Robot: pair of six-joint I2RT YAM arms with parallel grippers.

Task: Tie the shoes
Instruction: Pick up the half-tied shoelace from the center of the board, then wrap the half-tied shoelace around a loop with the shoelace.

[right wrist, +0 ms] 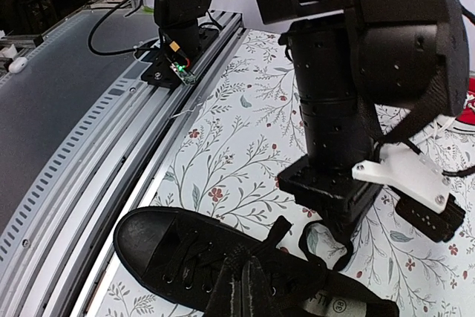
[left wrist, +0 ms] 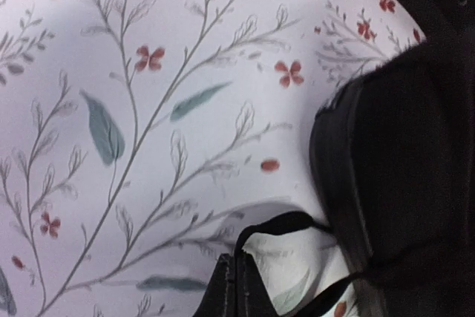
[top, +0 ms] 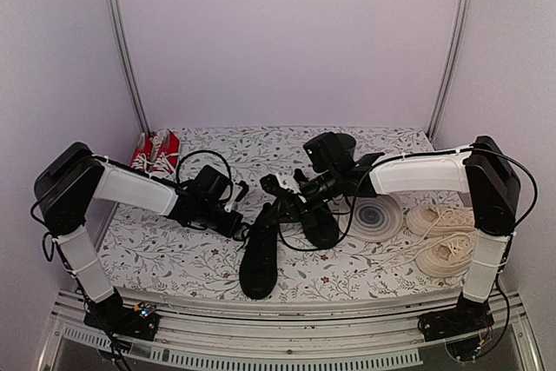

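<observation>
Nearest the overhead camera, the two arm bases sit on a slotted rail (top: 261, 358) at the front edge of the surface (top: 174, 254), which wears a cloth printed with grey sprigs and small red flowers. Just beyond the rail lie the black shoes: one shoe (top: 259, 254) stretches lengthwise with its toe toward the rail, and the second shoe (top: 317, 219) rests just behind and to its right, the two close together near the middle.

Reaching in from the left, the left fingers (top: 246, 190) are pressed together beside the nearer shoe's upper end. From the left wrist camera, their dark tips (left wrist: 236, 287) pinch a thin black lace (left wrist: 278, 222) that loops up off the cloth and runs over to the shoe's side (left wrist: 401, 176).

Reaching in from the right, the right fingers (top: 276, 185) hover over the same shoe. From the right wrist camera, their tips (right wrist: 245, 287) are shut above the laced front of that shoe (right wrist: 178, 246), with another strand of black lace (right wrist: 280, 229) rising just beside them; whether they actually grip it cannot be told.

A small red-and-white pair of sneakers (top: 155, 152) stands at the back left. A cream pair (top: 447, 236) lies at the right edge, next to a round ringed disc (top: 375, 217).
</observation>
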